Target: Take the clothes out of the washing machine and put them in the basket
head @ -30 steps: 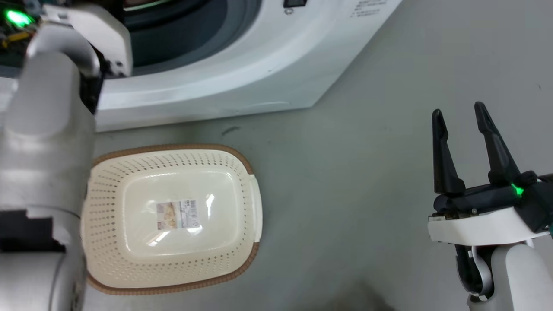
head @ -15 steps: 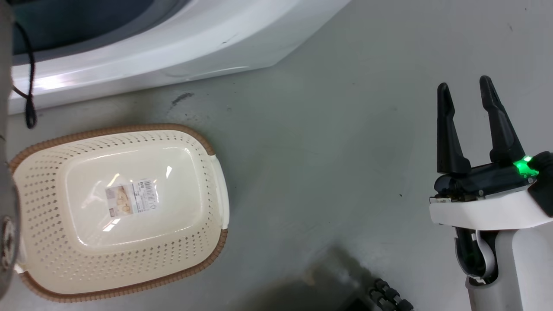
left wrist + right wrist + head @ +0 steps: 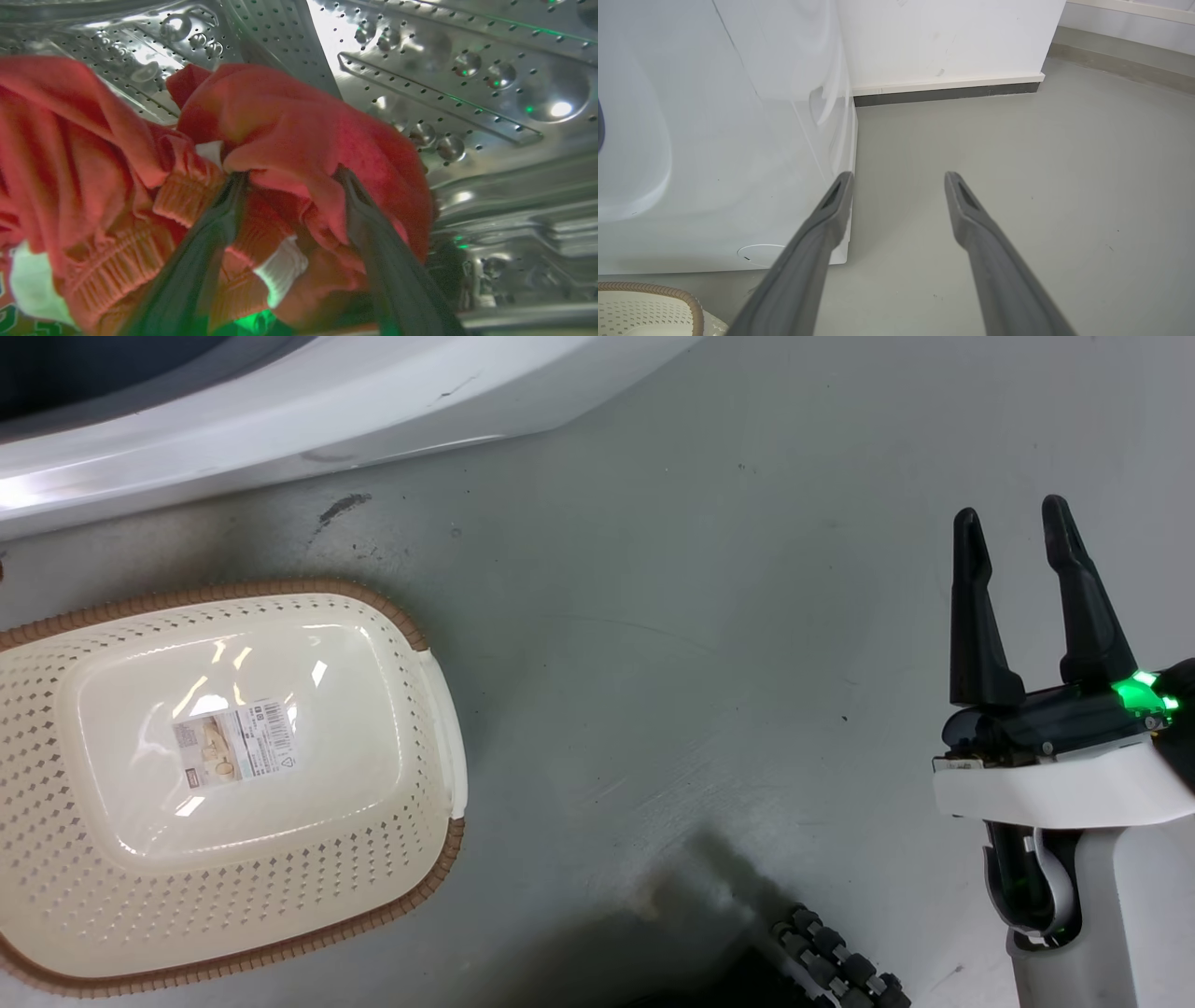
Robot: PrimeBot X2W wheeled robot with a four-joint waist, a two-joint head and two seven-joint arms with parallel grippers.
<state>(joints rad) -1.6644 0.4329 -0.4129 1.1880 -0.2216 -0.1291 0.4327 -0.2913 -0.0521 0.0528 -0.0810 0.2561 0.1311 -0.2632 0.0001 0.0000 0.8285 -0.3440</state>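
Looking down in the head view on the basket (image 3: pixel 280 905), sitting on the grey floor (image 3: pixel 653 663) at the left edge of the frame and carrying just a label (image 3: pixel 238 744) stuck to its bottom. Seeing the washer (image 3: pixel 280 401) running along the upper left, near the basket's brown rim but apart from it.

Finding the clothes (image 3: pixel 289 116) in the left wrist view, lying heaped inside the steel drum (image 3: pixel 467 70) and covering the left and centre of the frame, red with white patches and ribbed trim.

Resting the left gripper (image 3: pixel 292 173) in that heap, fingers standing wide apart, tips buried in the cloth, with a red fold bulging between them. Showing about the same spread as the right one, so not clamping down.

Holding the right gripper (image 3: pixel 1010 509) at the right of the head view, well apart from the basket, fingers pointing up the frame, parted and gripping nothing. Pointing, in the right wrist view, over bare floor beside the washer's corner, with a bit of basket rim showing at the lower left.
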